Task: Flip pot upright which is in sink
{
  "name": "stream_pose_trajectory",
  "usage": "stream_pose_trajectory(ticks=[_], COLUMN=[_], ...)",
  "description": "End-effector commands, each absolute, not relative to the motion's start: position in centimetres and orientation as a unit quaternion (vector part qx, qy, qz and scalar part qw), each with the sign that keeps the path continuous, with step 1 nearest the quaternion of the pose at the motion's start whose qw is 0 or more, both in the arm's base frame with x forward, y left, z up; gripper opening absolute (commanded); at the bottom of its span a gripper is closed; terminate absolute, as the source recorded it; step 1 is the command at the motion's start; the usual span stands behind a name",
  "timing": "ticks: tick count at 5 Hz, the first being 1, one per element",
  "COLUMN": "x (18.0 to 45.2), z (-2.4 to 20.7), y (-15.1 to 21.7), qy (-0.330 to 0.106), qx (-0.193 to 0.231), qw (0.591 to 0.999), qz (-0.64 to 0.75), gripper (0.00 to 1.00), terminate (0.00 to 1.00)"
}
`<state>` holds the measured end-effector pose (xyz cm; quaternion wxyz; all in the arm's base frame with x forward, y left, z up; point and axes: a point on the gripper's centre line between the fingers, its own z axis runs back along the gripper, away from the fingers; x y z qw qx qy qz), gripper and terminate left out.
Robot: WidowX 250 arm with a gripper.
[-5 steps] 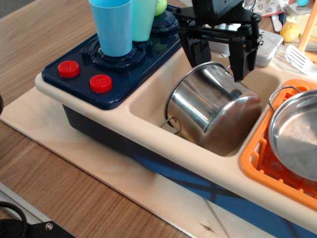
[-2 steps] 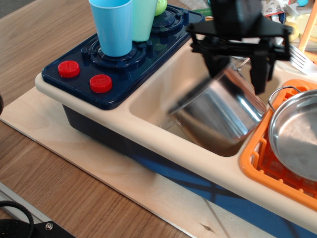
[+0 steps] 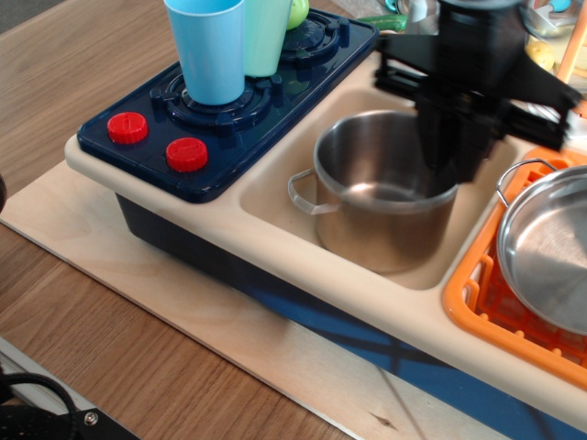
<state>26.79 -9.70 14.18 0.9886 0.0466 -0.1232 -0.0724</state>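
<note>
- The gripper (image 3: pixel 454 137) hangs blurred at the far rim; whether it grips, I cannot tell.
- Below it the pot (image 3: pixel 381 197) stands upright in the sink (image 3: pixel 275 179).
- Flip looks done; next, let go and lift away.

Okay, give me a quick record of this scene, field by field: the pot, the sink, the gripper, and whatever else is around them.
pot: pot stands upright in the sink, opening up, wire handle toward the stove
sink: beige sink, between stove and orange rack
gripper: gripper over the pot's right rim, blurred; open or shut cannot be told
stove: dark blue stove with two red knobs, left of sink
cups: blue cup and green cup on the stove
rack: orange rack holding a steel pan
task state: pot looks upright
</note>
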Motion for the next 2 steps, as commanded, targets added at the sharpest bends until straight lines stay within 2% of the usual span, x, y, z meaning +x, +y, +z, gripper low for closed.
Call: stream_pose_trajectory(ticks=[1, 2], x=[27.67, 27.67], z=[15.47, 15.47], y=[-9.47, -9.47], qy=[-0.153, -0.153], qx=[0.087, 0.087], qw=[0.98, 0.98], qz=[-0.095, -0.095], gripper=[1.0, 1.0], terminate=[0.0, 1.0])
